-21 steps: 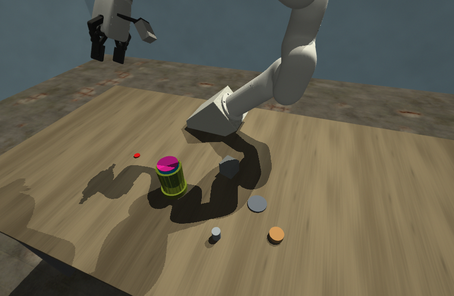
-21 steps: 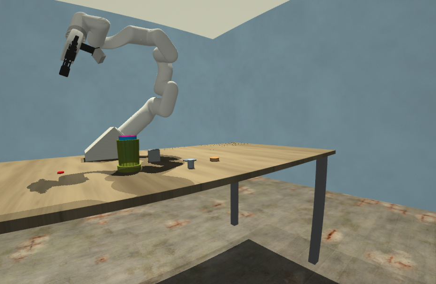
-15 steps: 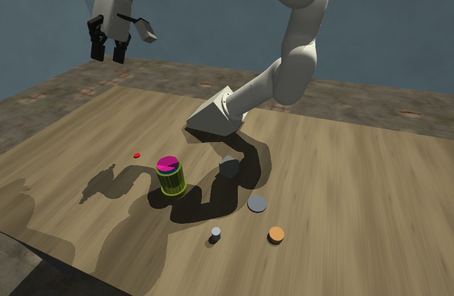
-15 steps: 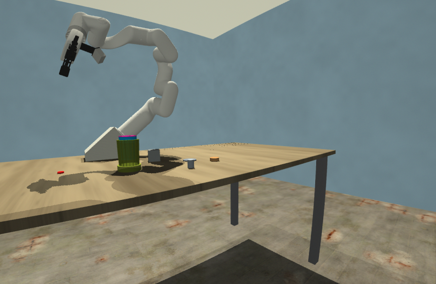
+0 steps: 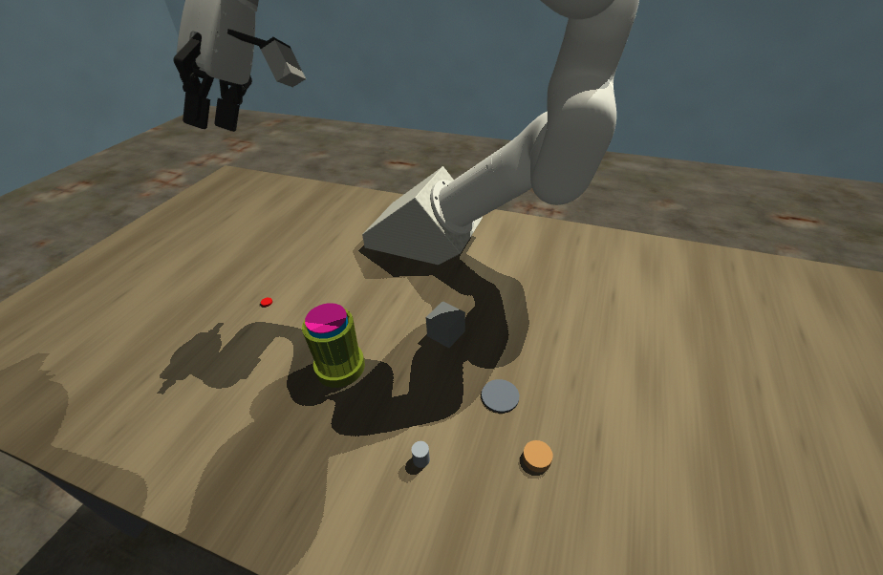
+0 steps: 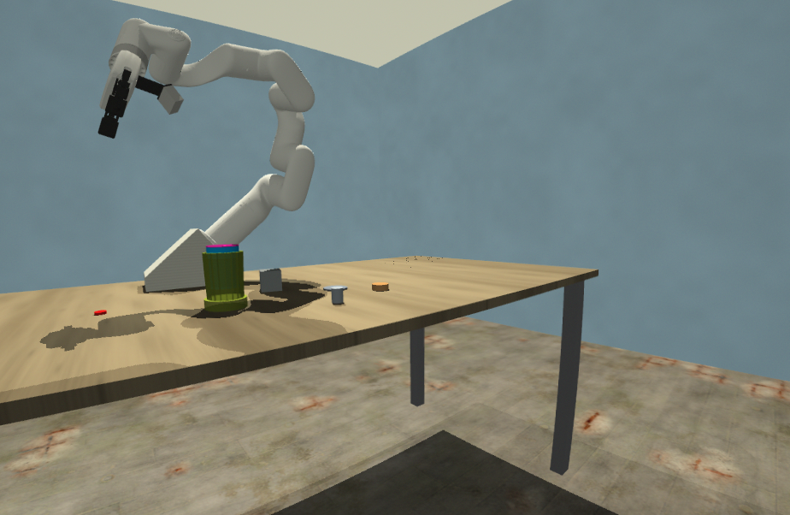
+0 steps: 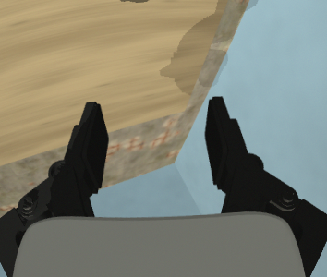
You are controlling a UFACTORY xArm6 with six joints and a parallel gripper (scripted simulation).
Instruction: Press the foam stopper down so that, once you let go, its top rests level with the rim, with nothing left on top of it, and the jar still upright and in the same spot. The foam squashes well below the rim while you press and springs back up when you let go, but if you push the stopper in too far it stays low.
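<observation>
The hand (image 5: 210, 123) hung high in the air, well above and beyond the far left part of the desk (image 5: 659, 352), with its black fingers pointing downward. The fingers stood partly apart, at a middling gap, with nothing between them; only desk edge, floor and wall showed through the gap in the wrist view. A small grey block (image 5: 285, 64) projected from the side of the wrist housing. The white arm (image 6: 286, 145) curved back and down to its wedge-shaped base (image 5: 401, 233) on the desk.

The olive-green ribbed jar (image 5: 333, 349) stood upright on the desk, in front of the base and well apart from the hand. The foam stopper (image 5: 326, 317), magenta on top with a blue band beneath, protruded above the jar rim. A small red marker (image 5: 266, 301) lay on the desk to the left of the jar. A dark grey cube (image 5: 445, 323) sat to the right of the jar, in the arm's shadow. Farther forward lay a flat grey disc (image 5: 500, 394), a small grey cylinder (image 5: 419, 453) and an orange disc (image 5: 537, 456), all apart from one another.
</observation>
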